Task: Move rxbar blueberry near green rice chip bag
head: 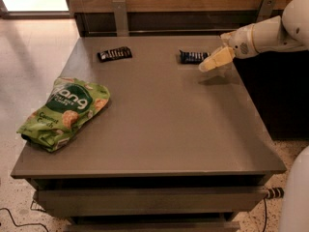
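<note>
The rxbar blueberry (pixel 193 57) is a small dark bar with pale lettering, lying flat at the back right of the grey table (pixel 159 129). My gripper (pixel 214 62) hangs just right of the bar's right end, low over the table, and holds nothing. The green rice chip bag (pixel 65 112) lies crinkled at the front left of the table, far from the bar and from the gripper.
A second small dark bar (pixel 115 53) lies at the back left of the table. A wooden wall with metal brackets (pixel 120 16) runs behind the table. My white arm (pixel 275 33) reaches in from the right. Drawers (pixel 149 202) sit under the tabletop.
</note>
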Controlling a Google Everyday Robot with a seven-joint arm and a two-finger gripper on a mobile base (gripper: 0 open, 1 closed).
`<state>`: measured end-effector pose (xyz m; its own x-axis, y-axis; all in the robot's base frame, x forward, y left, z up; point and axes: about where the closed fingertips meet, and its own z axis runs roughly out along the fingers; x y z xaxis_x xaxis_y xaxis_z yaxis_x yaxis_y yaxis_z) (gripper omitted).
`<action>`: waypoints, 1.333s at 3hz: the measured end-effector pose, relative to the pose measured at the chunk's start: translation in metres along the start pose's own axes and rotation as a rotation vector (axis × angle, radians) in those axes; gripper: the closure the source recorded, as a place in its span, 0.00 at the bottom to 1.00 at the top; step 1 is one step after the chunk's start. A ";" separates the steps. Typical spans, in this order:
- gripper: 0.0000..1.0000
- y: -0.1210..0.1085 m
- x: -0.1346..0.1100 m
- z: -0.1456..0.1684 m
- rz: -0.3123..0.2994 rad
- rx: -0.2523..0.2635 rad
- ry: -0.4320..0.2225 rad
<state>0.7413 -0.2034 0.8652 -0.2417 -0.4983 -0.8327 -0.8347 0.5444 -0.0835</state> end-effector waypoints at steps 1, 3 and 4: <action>0.00 -0.008 0.008 0.015 0.082 0.004 0.035; 0.00 -0.007 0.009 0.024 0.091 -0.015 0.014; 0.00 -0.007 0.010 0.030 0.094 -0.036 -0.024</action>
<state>0.7596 -0.1924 0.8411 -0.3086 -0.4295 -0.8487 -0.8259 0.5636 0.0151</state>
